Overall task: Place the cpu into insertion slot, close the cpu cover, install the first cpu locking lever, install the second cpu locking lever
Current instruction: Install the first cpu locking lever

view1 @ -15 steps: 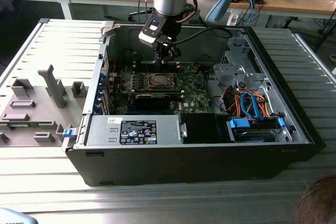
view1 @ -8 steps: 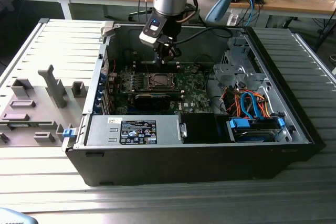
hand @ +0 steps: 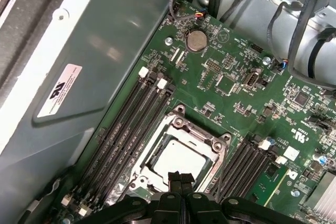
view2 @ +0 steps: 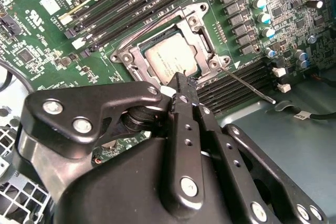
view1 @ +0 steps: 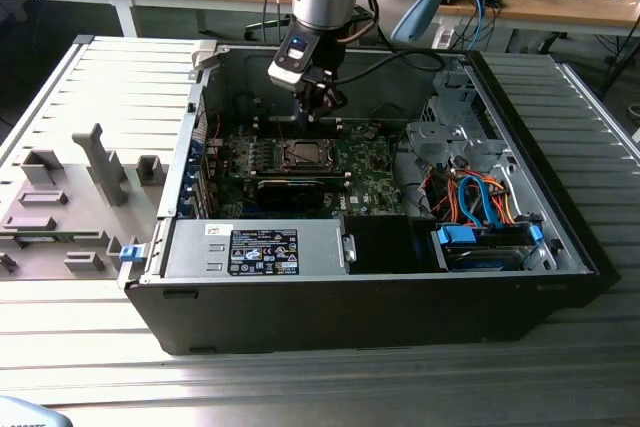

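Chip [view2: 170, 59] in socket [view2: 193, 13], cover [view2: 206, 45] down | gripper [view2: 182, 81] pinched shut, empty, tips at cover edge, likely pinning it | lever [view2: 247, 83] free

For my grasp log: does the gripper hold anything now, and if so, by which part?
Nothing is held. The gripper is shut with nothing between its fingertips. The tips are right by the edge of the cpu, which lies on the motherboard.

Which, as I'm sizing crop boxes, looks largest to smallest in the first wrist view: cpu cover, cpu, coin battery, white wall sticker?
1. cpu cover
2. cpu, inside its window
3. white wall sticker, narrower; its distance differs, so a near call with the cpu
4. coin battery, plainly smallest
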You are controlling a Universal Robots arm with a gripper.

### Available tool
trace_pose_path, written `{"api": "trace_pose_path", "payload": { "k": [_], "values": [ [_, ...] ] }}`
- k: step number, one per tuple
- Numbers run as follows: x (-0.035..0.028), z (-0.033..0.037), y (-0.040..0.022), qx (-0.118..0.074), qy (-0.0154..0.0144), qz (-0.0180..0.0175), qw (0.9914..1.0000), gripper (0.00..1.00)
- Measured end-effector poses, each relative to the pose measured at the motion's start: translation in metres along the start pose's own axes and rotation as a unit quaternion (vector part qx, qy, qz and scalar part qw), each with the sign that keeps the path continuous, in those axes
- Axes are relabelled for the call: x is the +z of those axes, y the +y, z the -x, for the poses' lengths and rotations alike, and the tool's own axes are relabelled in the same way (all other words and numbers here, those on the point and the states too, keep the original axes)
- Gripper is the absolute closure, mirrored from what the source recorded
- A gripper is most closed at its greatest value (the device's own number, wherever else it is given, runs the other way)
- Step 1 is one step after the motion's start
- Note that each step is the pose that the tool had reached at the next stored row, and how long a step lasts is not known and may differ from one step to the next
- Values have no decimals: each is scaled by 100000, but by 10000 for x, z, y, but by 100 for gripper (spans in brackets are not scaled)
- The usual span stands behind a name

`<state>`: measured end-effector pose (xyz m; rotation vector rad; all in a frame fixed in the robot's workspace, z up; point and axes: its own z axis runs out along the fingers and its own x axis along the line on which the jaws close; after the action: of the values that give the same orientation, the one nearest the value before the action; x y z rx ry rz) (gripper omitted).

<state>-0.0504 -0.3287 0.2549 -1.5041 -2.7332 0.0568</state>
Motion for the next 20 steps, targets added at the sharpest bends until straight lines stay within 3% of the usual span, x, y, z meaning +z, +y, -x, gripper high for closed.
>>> {"api": "trace_pose_path", "payload": {
  "k": [20],
  "values": [
    [0,0,0,-3461,-144,-4,99940,89]
  ]
}}
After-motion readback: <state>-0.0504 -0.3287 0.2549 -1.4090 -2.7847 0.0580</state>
